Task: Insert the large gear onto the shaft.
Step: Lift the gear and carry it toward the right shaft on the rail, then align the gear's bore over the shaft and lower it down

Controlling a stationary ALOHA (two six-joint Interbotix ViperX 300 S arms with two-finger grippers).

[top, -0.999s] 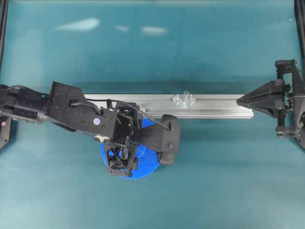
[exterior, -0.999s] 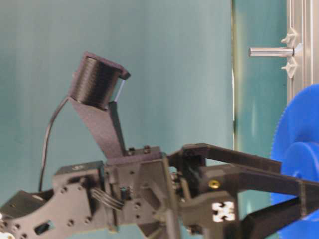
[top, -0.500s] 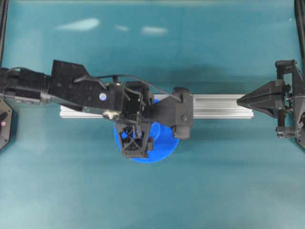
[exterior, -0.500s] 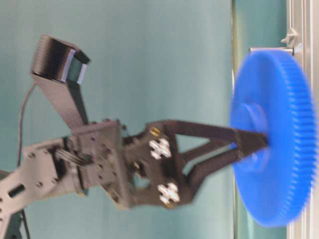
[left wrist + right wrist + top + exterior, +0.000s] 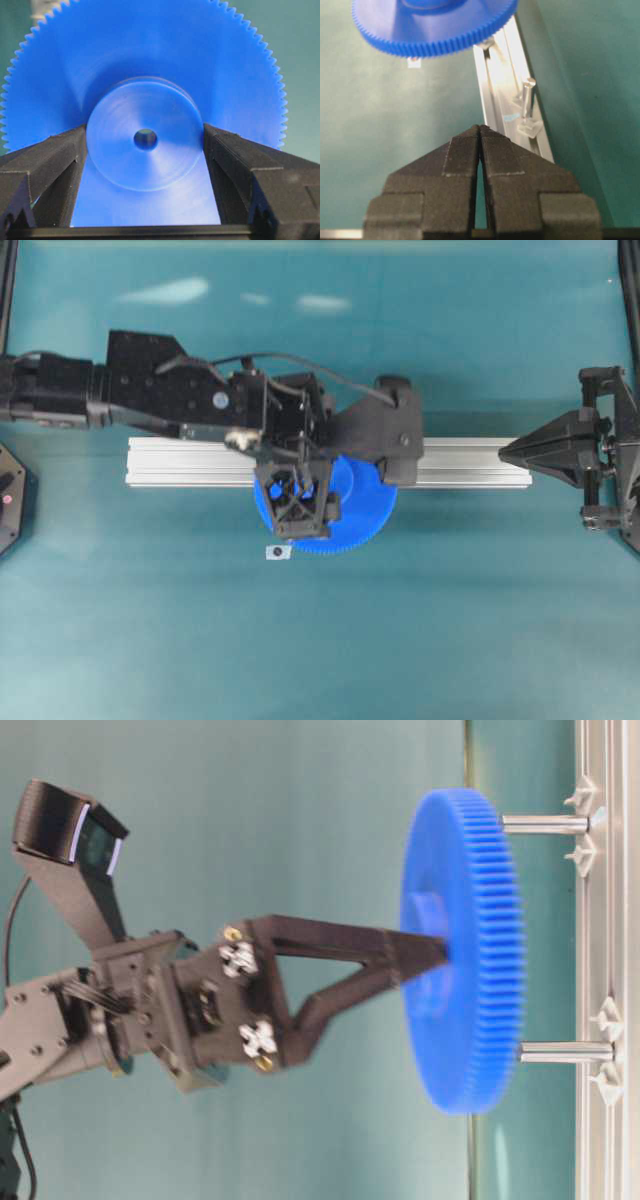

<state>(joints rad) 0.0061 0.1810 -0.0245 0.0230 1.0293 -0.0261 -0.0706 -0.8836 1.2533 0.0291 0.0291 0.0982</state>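
Observation:
My left gripper (image 5: 145, 142) is shut on the raised hub of the large gear (image 5: 150, 60), one finger (image 5: 55, 160) on each side. The bright-blue gear (image 5: 465, 950) hangs flat in the air above the rail (image 5: 600, 960), its hub hole between the lines of the two upright silvery pins (image 5: 545, 823) (image 5: 565, 1050). I cannot tell which pin is the shaft. From overhead the gear (image 5: 355, 515) and arm hide both pins. My right gripper (image 5: 479, 129) is shut and empty at the rail's right end (image 5: 505, 450); one pin (image 5: 528, 100) stands just ahead of it.
The aluminium rail (image 5: 180, 462) lies across the middle of the teal table. A small white tag (image 5: 278, 552) lies on the table in front of the rail, below the gear. The left arm's body (image 5: 160, 400) reaches in from the left behind the rail.
My left gripper has lifted the gear off the table and carried it right and back, over the rail. The small tag is now uncovered. The right arm has not moved.

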